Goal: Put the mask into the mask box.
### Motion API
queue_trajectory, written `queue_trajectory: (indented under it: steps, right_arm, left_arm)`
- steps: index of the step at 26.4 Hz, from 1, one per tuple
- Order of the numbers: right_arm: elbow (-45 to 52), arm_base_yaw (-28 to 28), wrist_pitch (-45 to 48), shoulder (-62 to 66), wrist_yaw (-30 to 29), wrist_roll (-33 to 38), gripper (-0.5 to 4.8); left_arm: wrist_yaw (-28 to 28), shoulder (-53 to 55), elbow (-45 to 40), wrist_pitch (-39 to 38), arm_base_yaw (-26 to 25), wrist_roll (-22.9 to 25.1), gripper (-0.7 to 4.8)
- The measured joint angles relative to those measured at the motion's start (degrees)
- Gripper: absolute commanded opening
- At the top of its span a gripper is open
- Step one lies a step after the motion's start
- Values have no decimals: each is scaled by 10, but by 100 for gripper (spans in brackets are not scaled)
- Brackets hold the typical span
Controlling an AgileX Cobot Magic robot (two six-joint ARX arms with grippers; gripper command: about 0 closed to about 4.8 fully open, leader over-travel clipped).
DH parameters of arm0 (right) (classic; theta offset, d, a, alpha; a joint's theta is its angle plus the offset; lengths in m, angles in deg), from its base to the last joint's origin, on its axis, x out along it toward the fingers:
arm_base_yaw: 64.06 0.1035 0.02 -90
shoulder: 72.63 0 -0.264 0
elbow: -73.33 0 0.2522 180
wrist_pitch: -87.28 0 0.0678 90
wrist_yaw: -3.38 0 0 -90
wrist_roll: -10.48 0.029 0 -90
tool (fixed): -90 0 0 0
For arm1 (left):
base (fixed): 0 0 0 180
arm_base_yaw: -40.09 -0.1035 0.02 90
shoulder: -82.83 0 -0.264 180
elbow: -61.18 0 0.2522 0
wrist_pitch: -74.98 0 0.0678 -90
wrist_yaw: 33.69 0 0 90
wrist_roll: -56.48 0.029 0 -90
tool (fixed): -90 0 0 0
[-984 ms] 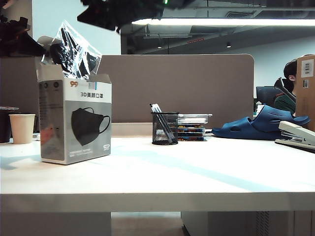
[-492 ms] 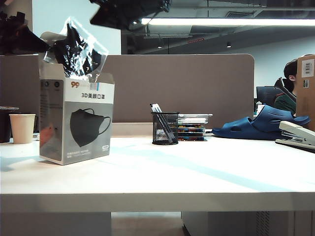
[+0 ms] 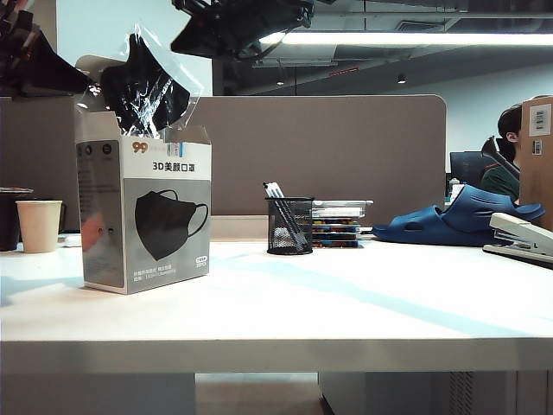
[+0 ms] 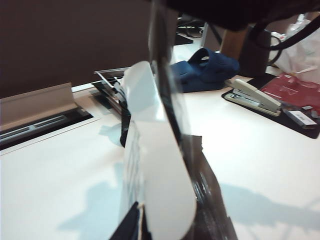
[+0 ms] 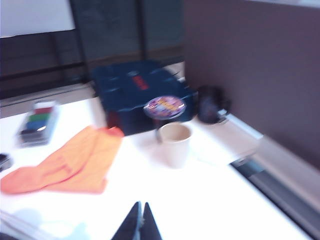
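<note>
The mask (image 3: 143,86), a black folded piece sealed in crinkly clear plastic, stands partly sunk in the open top of the mask box (image 3: 147,216), its upper half poking up between the raised flaps. The white-and-grey carton stands upright near the table's (image 3: 346,303) left end, its printed black mask picture facing the front edge. In the exterior view the left arm shows only as a dark shape at the upper left, beside the wrapper; the left pincer (image 4: 135,220) is closed, its dark tips meeting low in its wrist view against a white flap and the glossy wrapper, though whether it actually grips the wrapper cannot be told. The right arm hangs dark above the carton, clear of it; the right pincer (image 5: 140,220) is closed on nothing, tips pressed together over bare white tabletop. Its blurred view takes in a paper cup (image 5: 175,142), an orange cloth (image 5: 70,162) and a dark blue case (image 5: 140,92). Toward the table's back edge sit a wire-mesh pen holder (image 3: 289,225) and, just beside it, a stack of flat cases (image 3: 339,223). Farther toward the right end lie a blue slipper (image 3: 462,216) and a stapler (image 3: 521,238).
</note>
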Motion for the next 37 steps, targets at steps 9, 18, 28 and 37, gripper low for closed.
queue_trajectory:
  steps: [9, 18, 28, 37]
  right_arm:
    - [0, 10, -82, 0, -72, 4, -3]
    - [-2, 19, -134, -31, -72, 2, -3]
    - [-1, 23, -227, -24, -67, -26, -2]
    - [-2, 21, -174, -33, -9, -28, -3]
  left_arm:
    - [16, 0, 0, 0, 0, 0, -6]
    - [120, 0, 1, 8, 0, 0, -6]
    - [90, 1, 0, 32, 0, -4, -6]
    - [36, 1, 0, 24, 0, -4, -6]
